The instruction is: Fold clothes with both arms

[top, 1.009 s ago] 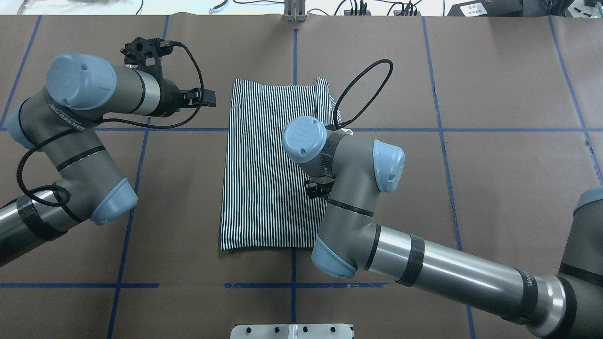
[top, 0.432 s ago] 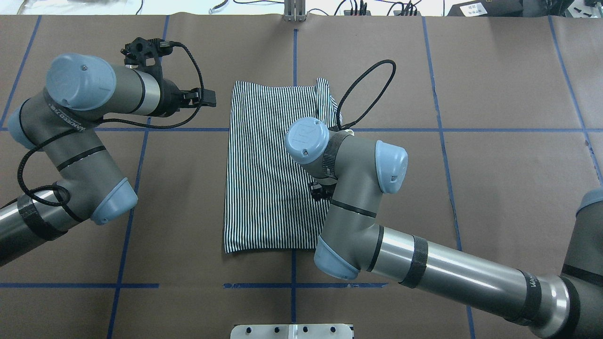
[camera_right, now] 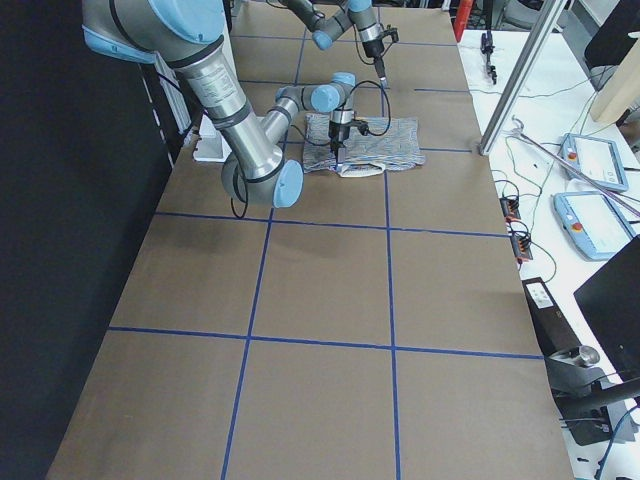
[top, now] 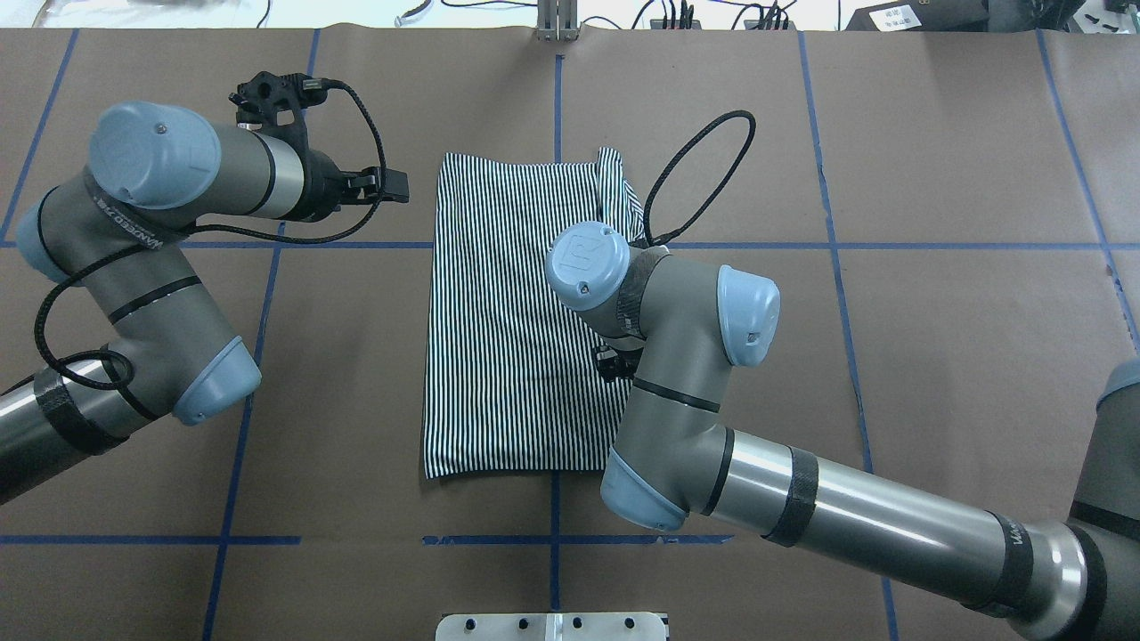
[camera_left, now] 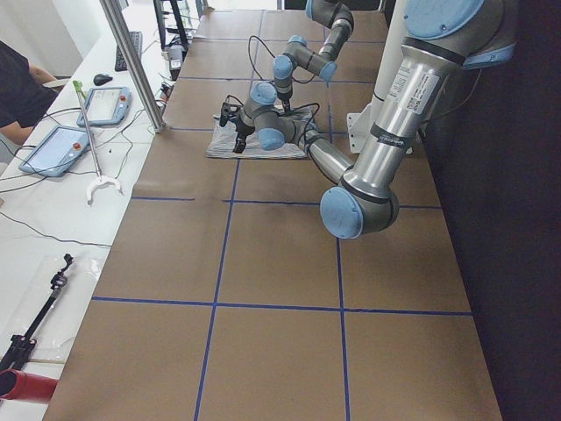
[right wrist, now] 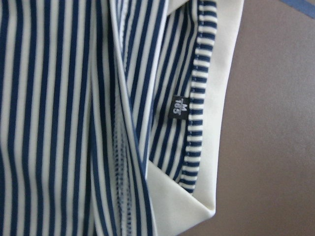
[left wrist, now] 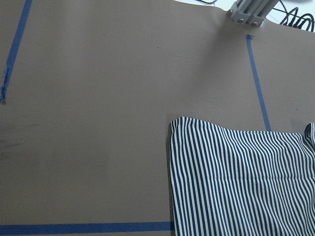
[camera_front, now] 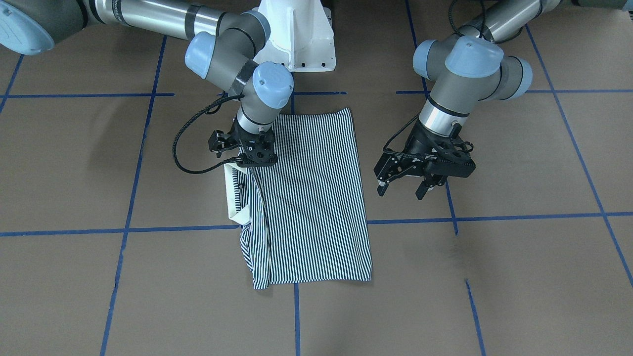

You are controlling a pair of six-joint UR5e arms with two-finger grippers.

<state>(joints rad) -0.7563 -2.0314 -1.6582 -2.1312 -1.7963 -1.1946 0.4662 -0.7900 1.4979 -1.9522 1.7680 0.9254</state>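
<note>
The striped polo shirt [top: 508, 338] lies folded into a long rectangle mid-table. Its cream collar [camera_front: 231, 198] sticks out at one long edge, and the right wrist view shows the collar [right wrist: 197, 206] and size tag close up. My right gripper [camera_front: 254, 162] points down onto a raised fold of the shirt [camera_front: 316, 198] beside the collar and is open; my wrist hides it in the overhead view. My left gripper [camera_front: 401, 192] hovers open and empty above the bare table beside the shirt's other long edge, and also shows in the overhead view [top: 396, 185].
The white pedestal base [camera_front: 296, 39] stands at the robot's side of the table. A metal post [top: 557, 22] and cables sit at the far edge. Blue tape lines [top: 267, 242] grid the brown table. Tablets [camera_left: 61, 145] lie on a side bench.
My right arm has moved right and toward the robot, and the shirt's near-left corner has slid right with it. My left arm has not moved.
</note>
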